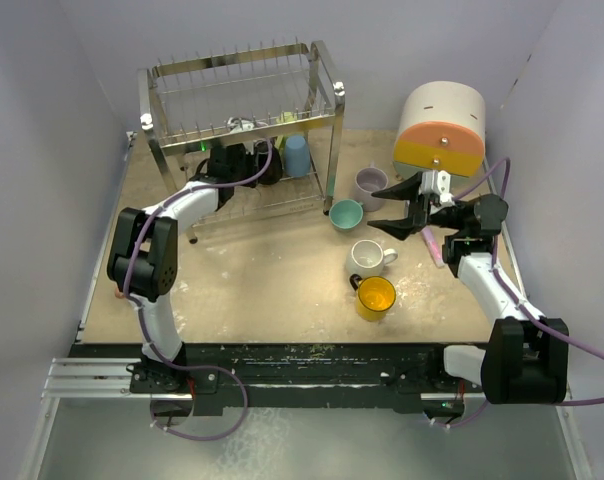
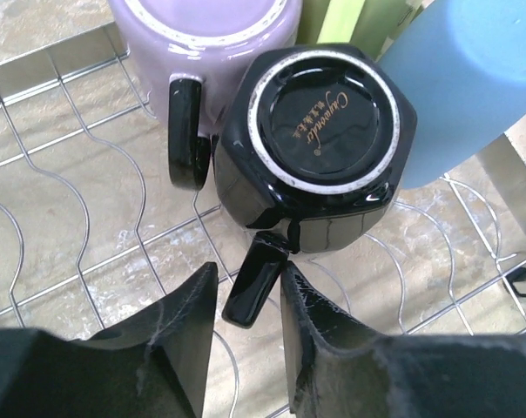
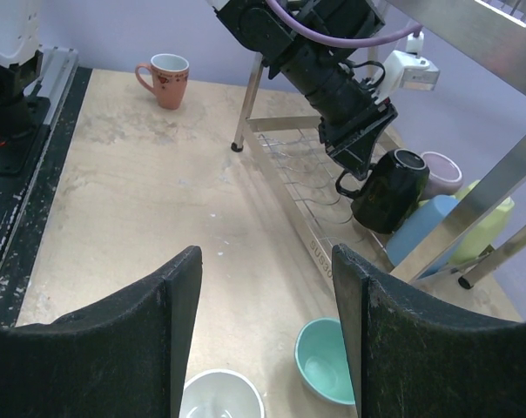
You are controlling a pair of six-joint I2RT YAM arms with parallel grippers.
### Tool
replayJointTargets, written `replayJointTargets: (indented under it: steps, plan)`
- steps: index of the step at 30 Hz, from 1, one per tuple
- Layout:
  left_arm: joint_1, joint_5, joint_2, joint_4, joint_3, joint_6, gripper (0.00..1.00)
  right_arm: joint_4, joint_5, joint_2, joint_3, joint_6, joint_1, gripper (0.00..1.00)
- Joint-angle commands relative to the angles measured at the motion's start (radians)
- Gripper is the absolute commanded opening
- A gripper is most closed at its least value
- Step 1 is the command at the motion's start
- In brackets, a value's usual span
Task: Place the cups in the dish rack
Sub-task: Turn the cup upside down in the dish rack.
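The black mug is seen upside down on the wire grid of the dish rack's lower tier. It is set between a lilac mug and a blue cup, both in the same tier. A yellow-green piece is lodged behind them in the rack; its kind cannot be told.

The left claw is held inside that tier. Its fingers are parted on either side of the black mug's handle, and a sliver of grid shows beside one finger, so the handle is straddled rather than clamped. The right claw is held partly open and empty above the table, off the rack's right end.

Four mugs are stood upright on the table to the right of the rack. A teal mug is nearest it, then a pale lilac mug, a white mug and, farthest, a yellow-orange mug. A pink mug is stood on the table well apart from the rack's other end.
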Motion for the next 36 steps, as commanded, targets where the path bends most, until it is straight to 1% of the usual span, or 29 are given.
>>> replayJointTargets:
  steps: [1,9,12,17,21,24,28,30,32,36]
  plan:
    - [0.012,-0.046,-0.052,0.064,-0.009,-0.03,0.36,0.022,-0.022,-0.025,0.049,-0.01,0.002,0.63]
    - [0.016,-0.071,-0.011,0.064,0.019,0.006,0.35,0.019,-0.023,-0.025,0.05,-0.011,0.003,0.64]
    - [0.017,-0.038,0.012,0.095,0.032,0.052,0.33,0.017,-0.025,-0.026,0.05,-0.011,0.002,0.64]
    - [0.016,0.023,0.037,0.159,0.04,0.123,0.27,0.016,-0.024,-0.026,0.05,-0.013,0.002,0.64]
    - [0.017,0.067,0.059,0.175,0.056,0.156,0.26,0.013,-0.026,-0.026,0.052,-0.013,0.002,0.64]
    - [0.016,0.079,0.072,0.17,0.072,0.167,0.29,0.01,-0.026,-0.026,0.052,-0.015,0.002,0.64]
    - [0.017,0.071,0.067,0.163,0.077,0.17,0.42,0.006,-0.027,-0.027,0.053,-0.018,0.002,0.64]
    - [0.016,0.063,0.056,0.159,0.072,0.17,0.46,0.006,-0.028,-0.026,0.054,-0.018,0.003,0.64]
    - [0.016,0.059,0.042,0.162,0.06,0.171,0.48,0.004,-0.029,-0.026,0.055,-0.019,0.002,0.64]
    - [0.017,0.056,0.009,0.161,0.032,0.161,0.49,0.002,-0.029,-0.028,0.055,-0.02,0.002,0.64]
